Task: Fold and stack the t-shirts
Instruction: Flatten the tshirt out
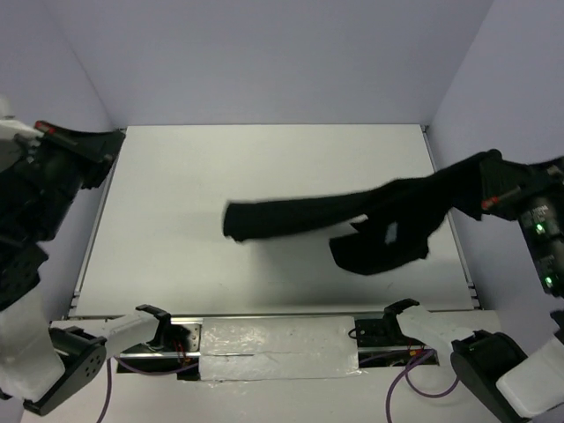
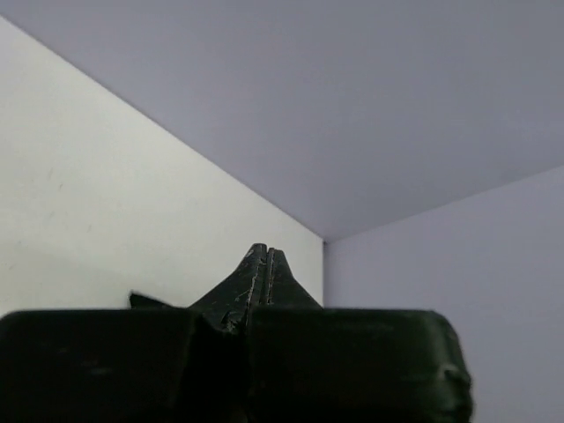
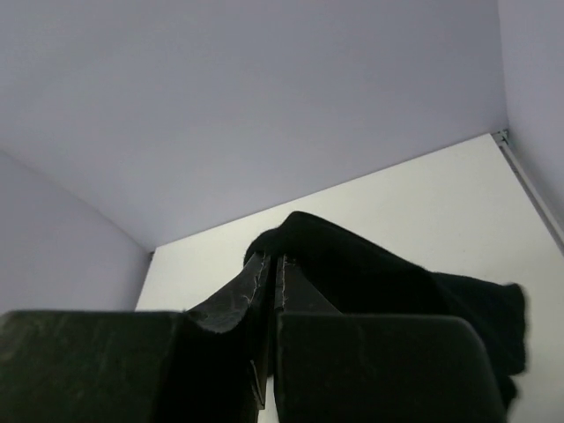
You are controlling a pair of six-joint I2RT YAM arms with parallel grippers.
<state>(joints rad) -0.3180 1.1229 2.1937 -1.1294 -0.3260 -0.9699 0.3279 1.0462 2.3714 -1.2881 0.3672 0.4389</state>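
The black t-shirt (image 1: 352,216) hangs lifted above the white table (image 1: 176,256), stretched in a band from the middle to the right edge, with a bunched part drooping at the right. A small white tag (image 1: 392,232) shows on that part. My right gripper (image 1: 485,172) is shut on the shirt's right end; in the right wrist view its fingertips (image 3: 271,258) pinch the black cloth (image 3: 379,273), which trails away behind them. My left gripper (image 1: 115,139) is far left, above the table's left edge, well apart from the shirt. Its jaws (image 2: 262,251) are pressed together and hold nothing.
Pale walls enclose the table on the left, back and right. A metal rim (image 1: 88,256) runs along the table's sides. A shiny taped strip (image 1: 273,339) lies at the near edge between the two arm bases (image 1: 159,330) (image 1: 397,326).
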